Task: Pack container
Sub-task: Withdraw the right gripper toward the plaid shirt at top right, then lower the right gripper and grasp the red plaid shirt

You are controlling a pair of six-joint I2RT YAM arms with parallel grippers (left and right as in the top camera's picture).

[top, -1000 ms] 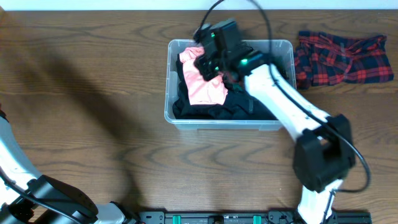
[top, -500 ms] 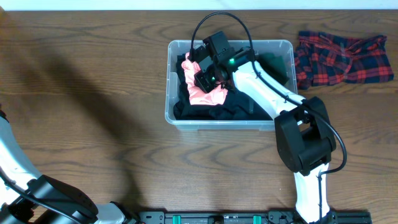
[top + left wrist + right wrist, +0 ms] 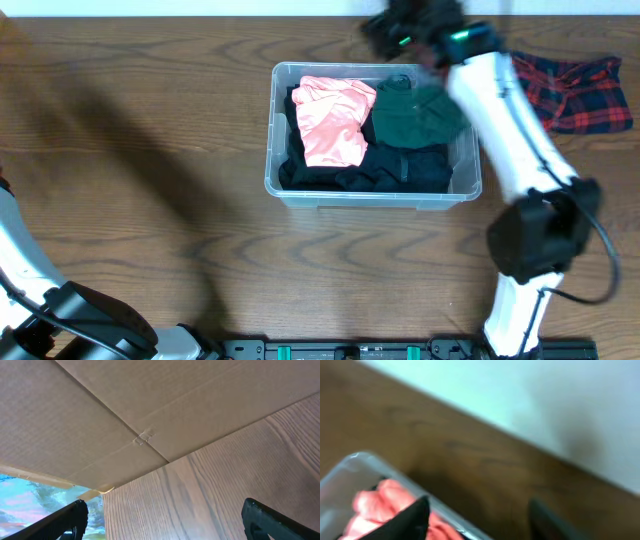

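The clear plastic container [image 3: 273, 130] stands at the table's middle. It holds a pink garment [image 3: 333, 120], a dark green garment [image 3: 410, 112] and black clothes [image 3: 400, 170]. My right gripper [image 3: 400, 28] is blurred above the container's far edge; in the right wrist view its fingers [image 3: 482, 517] stand apart with nothing between them, over the container's rim [image 3: 350, 460] and the pink garment [image 3: 380, 495]. My left gripper [image 3: 165, 520] is open and empty over bare wood, out of the overhead view.
A red and navy plaid garment [image 3: 575, 90] lies at the far right, partly behind my right arm. A cardboard sheet [image 3: 125, 415] stands beside the left gripper. My left arm's base [image 3: 234, 349] is at the lower left.
My right gripper let go of the pink garment in the container, rose and swung back to the right, past the container's far edge. The left arm has not moved.
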